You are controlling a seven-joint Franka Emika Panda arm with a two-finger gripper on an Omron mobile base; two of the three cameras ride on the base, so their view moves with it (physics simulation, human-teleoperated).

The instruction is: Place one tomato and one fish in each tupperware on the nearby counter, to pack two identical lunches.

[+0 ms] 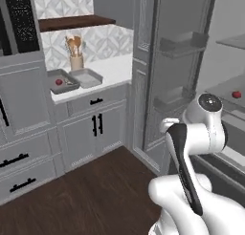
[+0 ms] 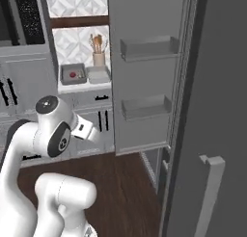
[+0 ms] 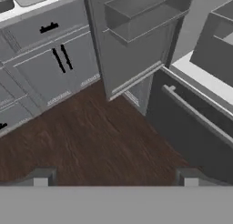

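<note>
Gripper (image 3: 115, 180) held open and empty over wood floor (image 3: 95, 145), two trays (image 1: 86, 78) set far ahead on the counter (image 1: 112, 69), one tomato (image 1: 59, 82) seen in the left tray (image 1: 62, 82), another tomato (image 1: 236, 94) left on a fridge shelf (image 1: 225, 88)

I see two tupperware side by side on the counter (image 1: 112, 71): left tupperware (image 1: 62, 81) with one tomato (image 1: 59, 81) in it, right tupperware (image 1: 86, 78) just beside. Utensil cup (image 1: 76, 62) behind them, shelf (image 1: 76, 22) above. Fridge door (image 1: 177, 62) open to the right; second tomato (image 1: 236, 94) inside the fridge.
</note>
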